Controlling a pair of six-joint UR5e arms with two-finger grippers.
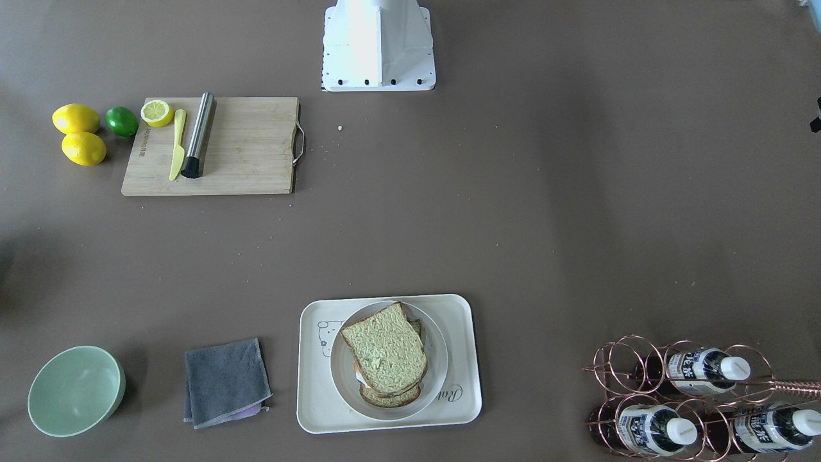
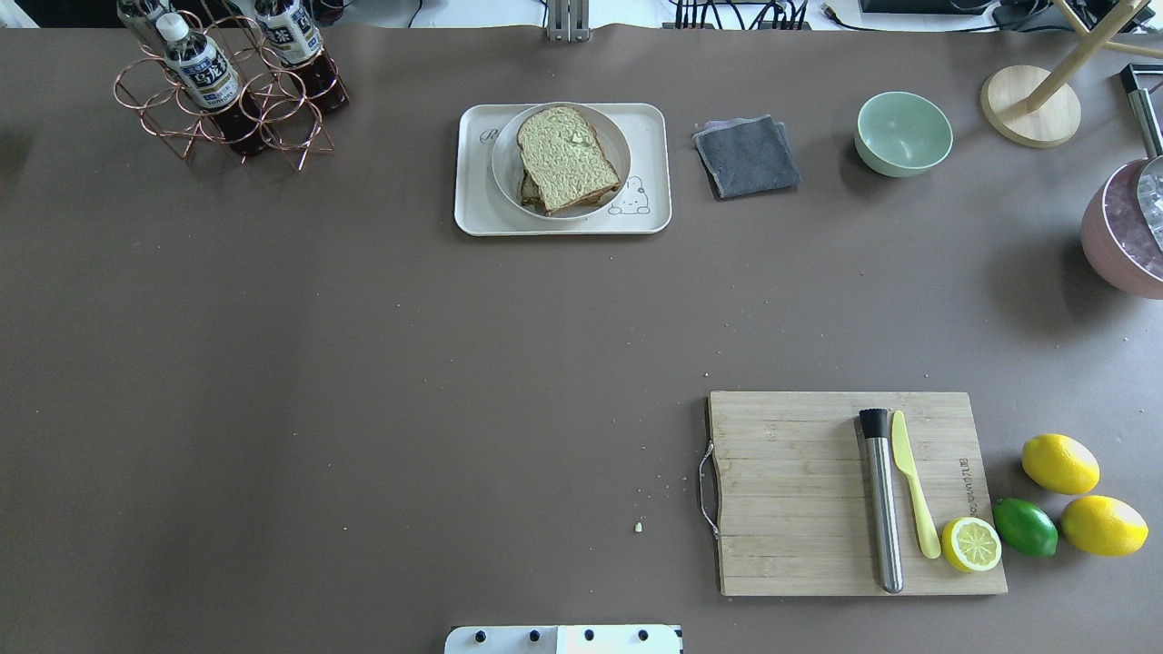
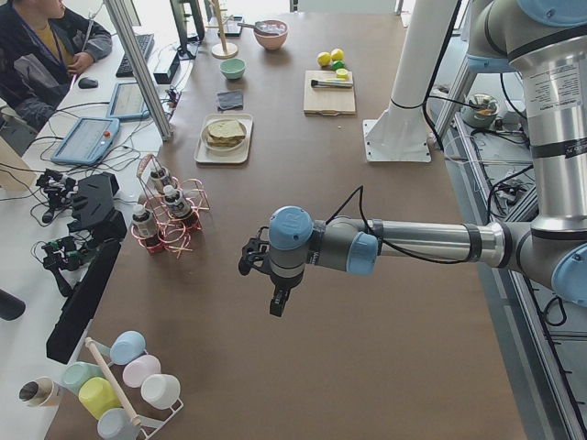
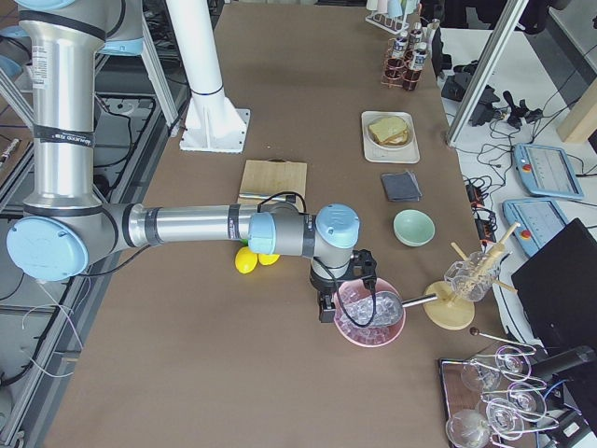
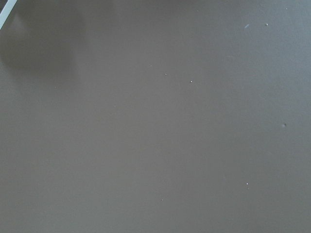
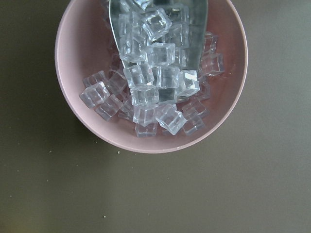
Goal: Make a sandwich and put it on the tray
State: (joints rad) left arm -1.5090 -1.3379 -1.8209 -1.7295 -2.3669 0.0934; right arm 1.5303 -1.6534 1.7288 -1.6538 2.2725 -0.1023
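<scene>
Bare tabletop (image 2: 363, 363) reaches the tray (image 2: 563, 225); grey cloth (image 2: 747, 156) just beside it, bottle rack (image 2: 227, 109) farther off.

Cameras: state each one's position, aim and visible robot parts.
Front-facing: across table, down onto tray; robot base on top.
Overhead: behind robot, facing forward; base edge.
Exterior left: left end; left arm.
Exterior right: right end; right arm, ice bowl.
Left wrist: bare table; no robot parts.
Right wrist: ice bowl; no robot parts.
Shared: sandwich in four fixed views.

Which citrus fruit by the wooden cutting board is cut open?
The yellow half lemon, cut face up on a corner of the wooden cutting board; the two whole yellow lemons and the green lime lie off it.
</scene>
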